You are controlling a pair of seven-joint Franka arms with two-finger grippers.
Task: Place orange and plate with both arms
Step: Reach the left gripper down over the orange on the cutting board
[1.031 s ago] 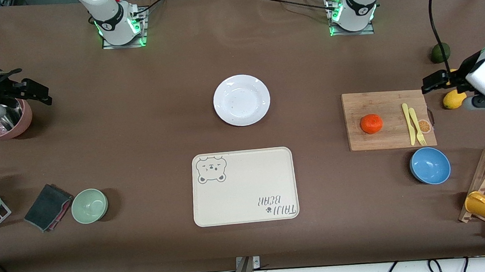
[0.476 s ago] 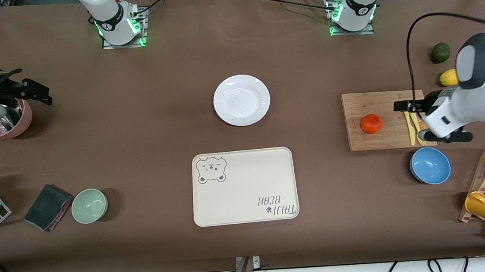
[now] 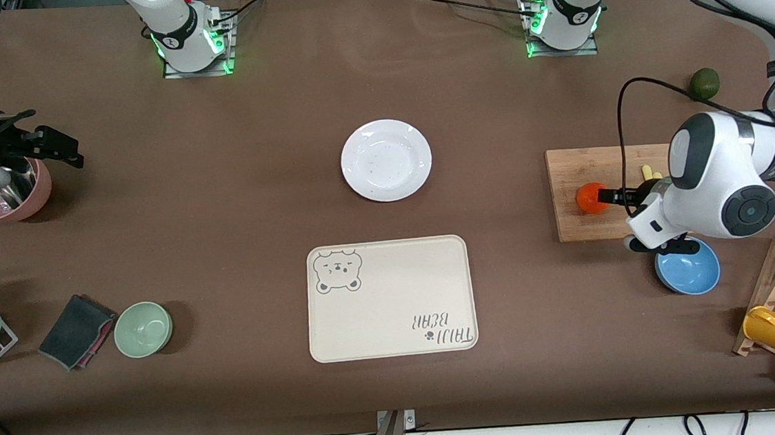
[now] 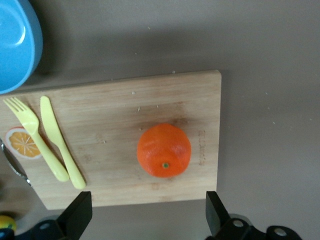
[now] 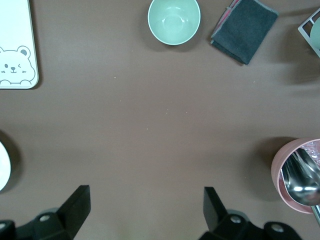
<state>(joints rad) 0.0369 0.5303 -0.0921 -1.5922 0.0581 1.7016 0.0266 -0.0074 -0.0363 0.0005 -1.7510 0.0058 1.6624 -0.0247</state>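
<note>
The orange (image 3: pixel 588 198) sits on a wooden cutting board (image 3: pixel 571 227) toward the left arm's end of the table. My left gripper (image 3: pixel 610 196) hangs open over the board, just beside the orange. In the left wrist view the orange (image 4: pixel 164 150) lies on the board (image 4: pixel 110 115), a little ahead of the open left gripper (image 4: pixel 147 217). The white plate (image 3: pixel 386 160) rests empty mid-table. My right gripper (image 3: pixel 64 149) waits open over the right arm's end of the table; its wrist view shows bare table between its fingers (image 5: pixel 75 207).
A cream bear-print tray (image 3: pixel 390 299) lies nearer the camera than the plate. A blue bowl (image 3: pixel 688 270) and a wooden rack with a yellow mug (image 3: pixel 773 329) stand near the board, and a yellow fork and knife lie on it. A pink bowl (image 3: pixel 2 192), green bowl (image 3: pixel 143 329) and dark cloth (image 3: pixel 77 330) sit at the right arm's end.
The left arm has swung in from the table's end, past the lemons, across the board to the orange. The right arm has not moved.
</note>
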